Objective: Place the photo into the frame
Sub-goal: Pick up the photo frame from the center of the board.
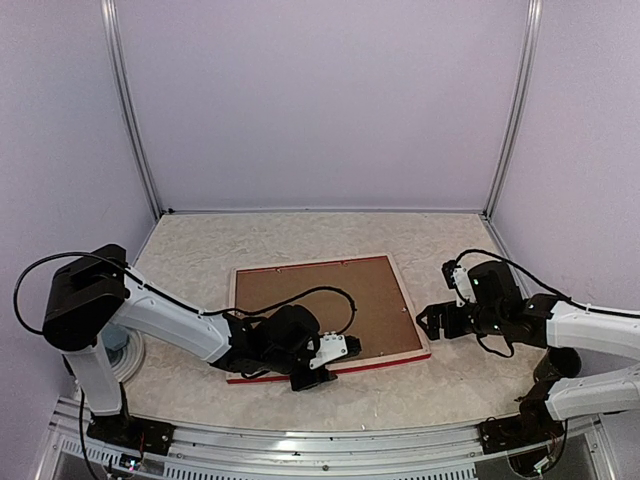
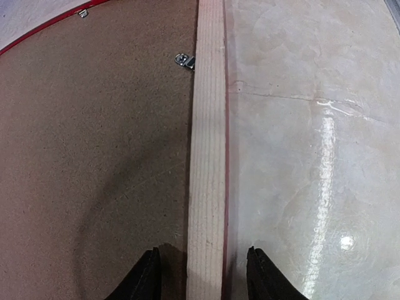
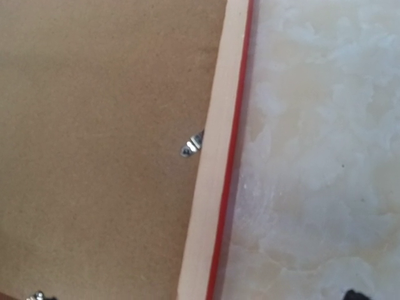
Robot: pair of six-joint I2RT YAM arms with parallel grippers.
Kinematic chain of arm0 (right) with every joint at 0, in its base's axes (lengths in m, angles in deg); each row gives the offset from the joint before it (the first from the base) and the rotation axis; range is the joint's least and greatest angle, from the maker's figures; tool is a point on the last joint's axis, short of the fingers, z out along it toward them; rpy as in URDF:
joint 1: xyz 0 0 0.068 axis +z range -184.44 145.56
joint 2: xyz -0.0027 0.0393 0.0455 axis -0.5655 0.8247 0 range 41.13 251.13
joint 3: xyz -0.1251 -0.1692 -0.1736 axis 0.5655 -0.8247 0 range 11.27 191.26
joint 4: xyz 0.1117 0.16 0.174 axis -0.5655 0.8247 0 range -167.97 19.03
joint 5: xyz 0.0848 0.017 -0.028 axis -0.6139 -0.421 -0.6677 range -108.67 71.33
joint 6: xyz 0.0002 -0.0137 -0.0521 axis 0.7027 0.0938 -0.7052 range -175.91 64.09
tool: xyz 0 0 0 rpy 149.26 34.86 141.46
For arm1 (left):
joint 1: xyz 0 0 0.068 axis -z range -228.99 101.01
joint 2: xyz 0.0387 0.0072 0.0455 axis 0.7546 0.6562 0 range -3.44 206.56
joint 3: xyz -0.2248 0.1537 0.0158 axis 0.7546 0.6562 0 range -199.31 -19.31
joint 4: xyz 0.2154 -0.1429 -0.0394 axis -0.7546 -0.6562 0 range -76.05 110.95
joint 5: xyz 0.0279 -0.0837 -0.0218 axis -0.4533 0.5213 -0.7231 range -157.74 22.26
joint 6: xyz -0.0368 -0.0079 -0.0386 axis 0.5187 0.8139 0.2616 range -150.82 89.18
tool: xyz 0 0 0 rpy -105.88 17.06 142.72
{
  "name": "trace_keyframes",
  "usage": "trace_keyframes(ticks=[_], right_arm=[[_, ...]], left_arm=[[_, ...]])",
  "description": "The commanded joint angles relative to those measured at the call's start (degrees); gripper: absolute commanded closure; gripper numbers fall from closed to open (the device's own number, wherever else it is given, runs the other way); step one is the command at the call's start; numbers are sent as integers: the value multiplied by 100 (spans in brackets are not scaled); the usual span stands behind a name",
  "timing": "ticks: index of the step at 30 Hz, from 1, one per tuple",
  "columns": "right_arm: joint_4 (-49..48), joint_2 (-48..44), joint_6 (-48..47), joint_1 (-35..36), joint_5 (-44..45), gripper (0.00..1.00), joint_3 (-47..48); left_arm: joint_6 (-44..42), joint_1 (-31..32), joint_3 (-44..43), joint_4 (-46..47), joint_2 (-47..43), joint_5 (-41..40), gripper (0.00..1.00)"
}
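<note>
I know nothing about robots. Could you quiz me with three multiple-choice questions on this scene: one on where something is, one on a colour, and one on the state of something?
1. Where is the left gripper?
A) astride the near wooden rail of the frame
B) against the back wall
C) beneath the table

2. What colour is the backing panel set in the frame?
A) blue
B) brown
C) white

3. How does the frame lie?
A) upright on one edge
B) flat, red front facing up
C) flat, back facing up

Answers:
1 A: the left wrist view shows one black finger on each side of the pale rail.
2 B: brown board fills the frame.
3 C: pale wood and the backing face up, and only a thin red edge shows.
</note>
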Motion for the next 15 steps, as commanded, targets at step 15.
trace_keyframes(ticks=[15], right_arm=[[-177,-86,316,-161,-598,1,-17]], left_arm=[[109,-14,-254,-177,121,-33,86]])
